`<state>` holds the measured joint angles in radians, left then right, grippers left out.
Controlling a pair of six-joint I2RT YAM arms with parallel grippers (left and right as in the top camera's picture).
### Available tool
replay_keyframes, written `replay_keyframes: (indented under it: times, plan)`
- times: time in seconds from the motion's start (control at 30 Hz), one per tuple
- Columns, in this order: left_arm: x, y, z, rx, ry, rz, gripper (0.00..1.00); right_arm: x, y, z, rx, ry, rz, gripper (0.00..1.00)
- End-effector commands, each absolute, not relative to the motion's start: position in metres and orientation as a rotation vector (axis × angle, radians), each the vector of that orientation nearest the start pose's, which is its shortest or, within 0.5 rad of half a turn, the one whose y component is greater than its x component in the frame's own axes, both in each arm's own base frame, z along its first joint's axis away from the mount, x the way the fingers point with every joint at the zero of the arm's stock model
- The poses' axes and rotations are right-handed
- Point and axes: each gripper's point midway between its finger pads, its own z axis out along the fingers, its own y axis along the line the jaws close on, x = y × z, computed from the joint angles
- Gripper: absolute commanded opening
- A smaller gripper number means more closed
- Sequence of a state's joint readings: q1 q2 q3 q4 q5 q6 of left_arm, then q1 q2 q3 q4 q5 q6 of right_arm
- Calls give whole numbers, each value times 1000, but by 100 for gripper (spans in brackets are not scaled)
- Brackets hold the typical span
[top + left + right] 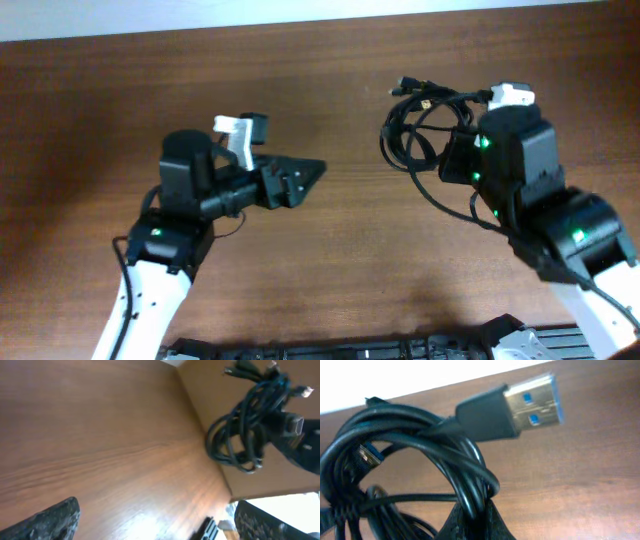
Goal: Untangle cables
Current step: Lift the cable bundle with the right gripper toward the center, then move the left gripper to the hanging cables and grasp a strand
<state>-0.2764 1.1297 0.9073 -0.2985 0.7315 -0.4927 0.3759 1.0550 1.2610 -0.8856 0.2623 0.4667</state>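
Cables [470, 465] form one tangled black coil, USB plug [530, 407] protruding.

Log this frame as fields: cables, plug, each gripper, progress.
cables: one tangled black coil on the right arm's side of the table
USB plug: metal end with blue insert, sticks out of the coil
right gripper: shut on the cables, pinching several strands
left gripper: open, empty, well apart from the coil
progress: untangling not yet done
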Motion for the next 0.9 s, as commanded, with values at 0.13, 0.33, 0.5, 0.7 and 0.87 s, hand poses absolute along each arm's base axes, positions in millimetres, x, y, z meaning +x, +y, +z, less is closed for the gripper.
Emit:
replay_keyframes:
  times: [0.13,0.33,0.5,0.7,0.87]
  plan:
    - [302,-239,251,171,2190,-1298,99,313,89,276,231,2156,287,4]
    - [308,-242,244,-117,2273,-1430,99,315,103,282,239,2140,405,4]
    - [303,-253,249,-149,2274,-1487,99,316,112,288,212,2124,465,4]
    - [290,-279,264,-23,2219,-1538,98,315,114,287,203,2130,478,4]
    - [284,-290,266,2,2207,-1530,99,315,115,287,204,2131,483,4]
